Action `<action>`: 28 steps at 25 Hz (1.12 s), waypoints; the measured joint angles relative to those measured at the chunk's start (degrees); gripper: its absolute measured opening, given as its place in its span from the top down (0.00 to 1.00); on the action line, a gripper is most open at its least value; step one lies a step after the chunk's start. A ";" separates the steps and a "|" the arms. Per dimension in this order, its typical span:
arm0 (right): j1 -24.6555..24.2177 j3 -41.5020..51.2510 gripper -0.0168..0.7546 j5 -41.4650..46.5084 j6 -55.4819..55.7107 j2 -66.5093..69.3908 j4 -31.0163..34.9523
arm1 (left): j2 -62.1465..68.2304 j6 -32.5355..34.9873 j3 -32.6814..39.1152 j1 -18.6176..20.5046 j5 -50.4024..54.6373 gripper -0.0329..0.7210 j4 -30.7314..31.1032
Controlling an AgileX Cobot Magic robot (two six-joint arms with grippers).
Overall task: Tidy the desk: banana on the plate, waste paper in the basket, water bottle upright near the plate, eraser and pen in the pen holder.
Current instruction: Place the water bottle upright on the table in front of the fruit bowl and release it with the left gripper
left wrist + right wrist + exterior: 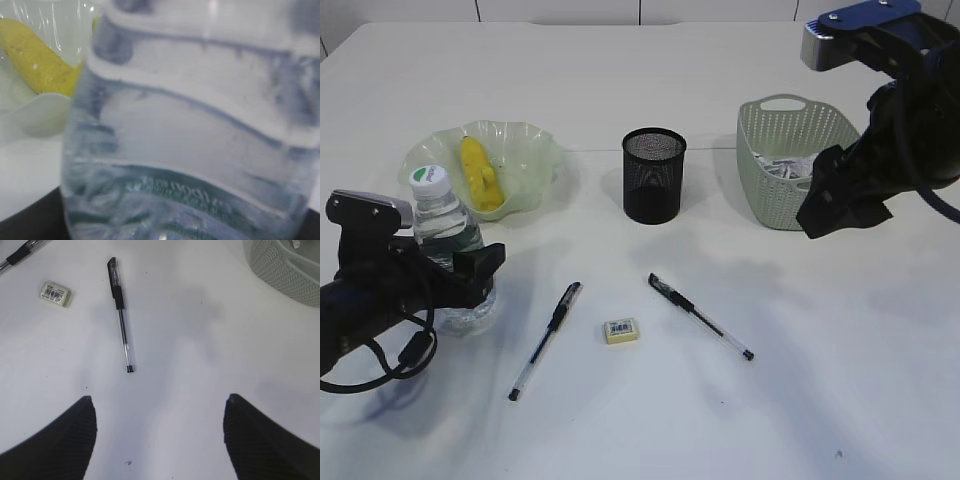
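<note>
Exterior view showed us the banana already in the plate and paper in the basket, while the bottle stood upright just beside the plate, with the left end effector around its lower part. Whether those jaws gripped it or had let go, we could not tell; the left wrist view was filled by the bottle.

What remained, in our judgement, were the two pens and the eraser. The right pen lay on the table with its long axis diagonal, the cap end pointing toward the holder. The right end effector hung wide open and empty beside the basket, so this pen lay left of it and nearer the camera. In the right wrist view the pen lay ahead of the jaws, a little to the left. The left pen lay between the bottle and the eraser, nearer to the left arm.
</note>
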 joint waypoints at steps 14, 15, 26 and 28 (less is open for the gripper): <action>0.00 0.00 0.22 0.00 0.00 0.00 0.00 | -10.84 0.00 4.35 0.00 0.10 0.17 -0.11; 0.00 0.00 0.22 0.00 0.00 0.00 0.00 | -11.91 0.00 4.35 0.00 0.10 0.17 -0.11; 0.00 0.00 0.22 0.00 0.00 0.00 0.00 | -21.15 1.28 4.60 0.00 0.10 0.17 -1.26; 0.00 0.00 0.22 0.00 0.00 0.00 0.00 | -23.34 1.28 4.60 0.00 0.10 0.17 -1.26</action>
